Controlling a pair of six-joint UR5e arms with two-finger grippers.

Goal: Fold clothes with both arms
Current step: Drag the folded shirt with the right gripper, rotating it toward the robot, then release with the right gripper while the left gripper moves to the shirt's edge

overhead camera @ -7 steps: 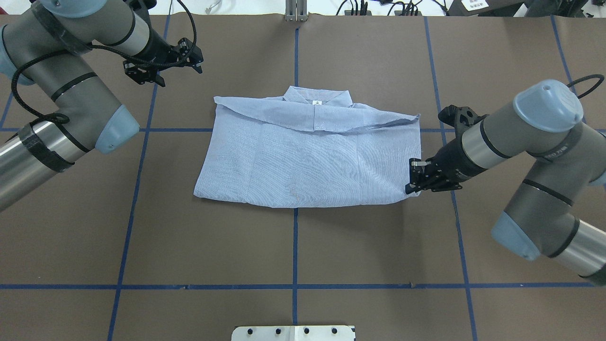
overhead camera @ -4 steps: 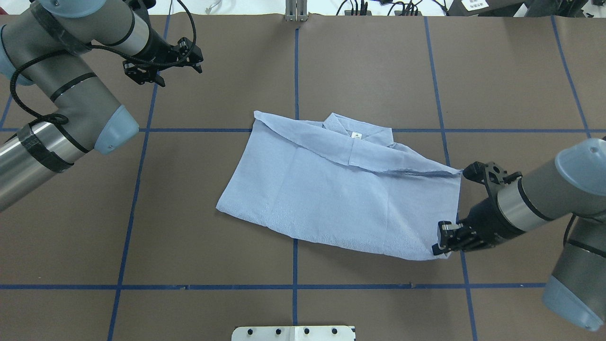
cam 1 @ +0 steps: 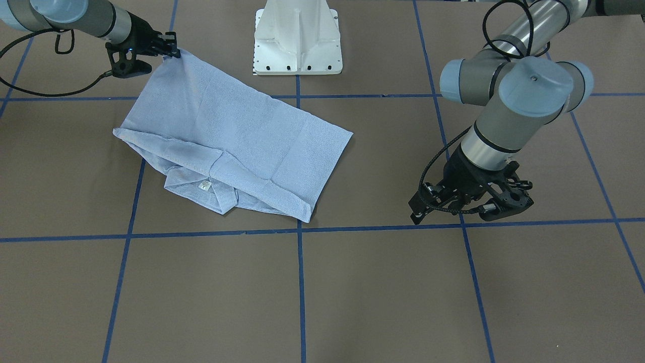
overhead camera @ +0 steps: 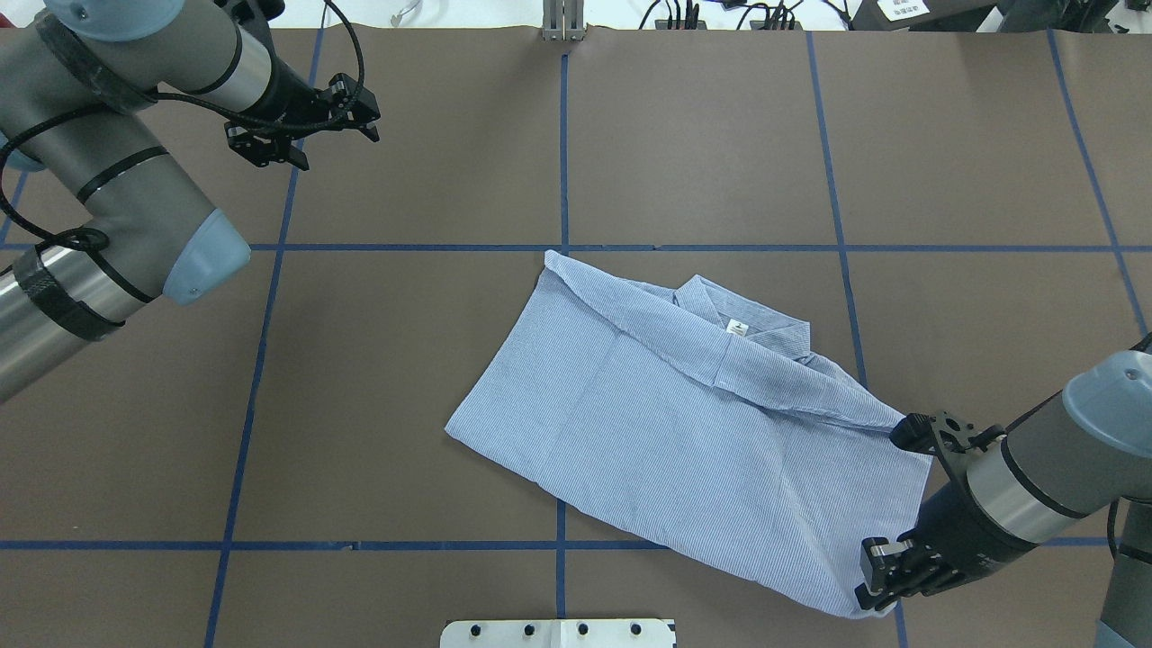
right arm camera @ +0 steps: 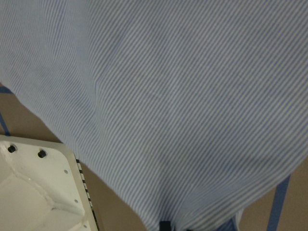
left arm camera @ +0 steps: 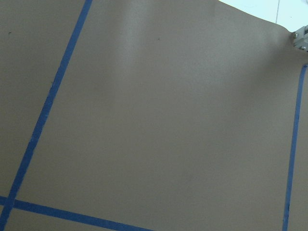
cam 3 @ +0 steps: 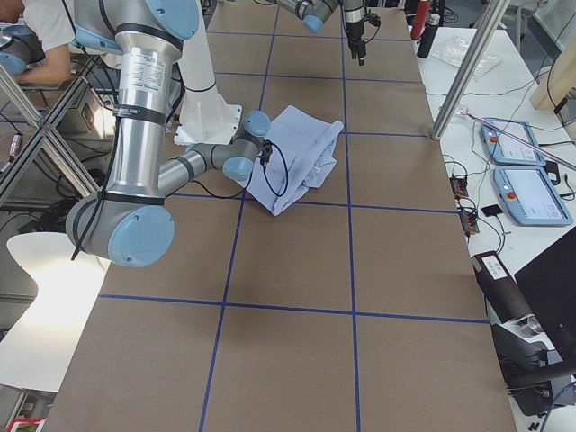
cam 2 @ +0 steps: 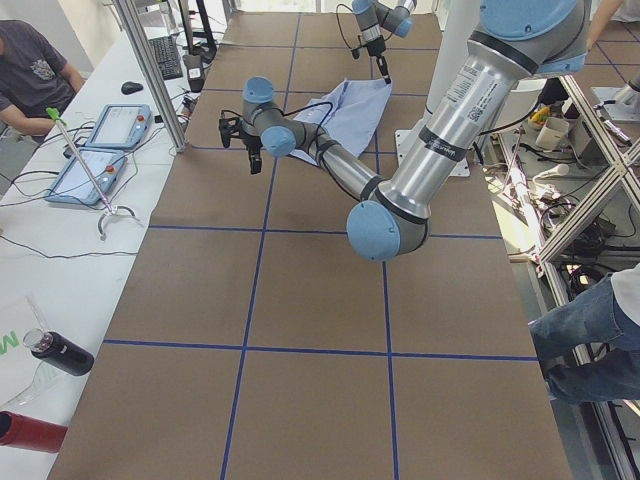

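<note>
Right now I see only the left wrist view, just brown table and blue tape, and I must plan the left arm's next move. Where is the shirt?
Observer: The shirt lies folded on the table, right of centre in the overhead view and well clear of the left gripper.
Operator: Is the right arm on it?
Observer: Yes. The right gripper is shut on the shirt's corner nearest the robot's right side.
Operator: Which way does the collar point?
Observer: The collar is on the shirt's far side from the robot, with its white label facing up.
</note>
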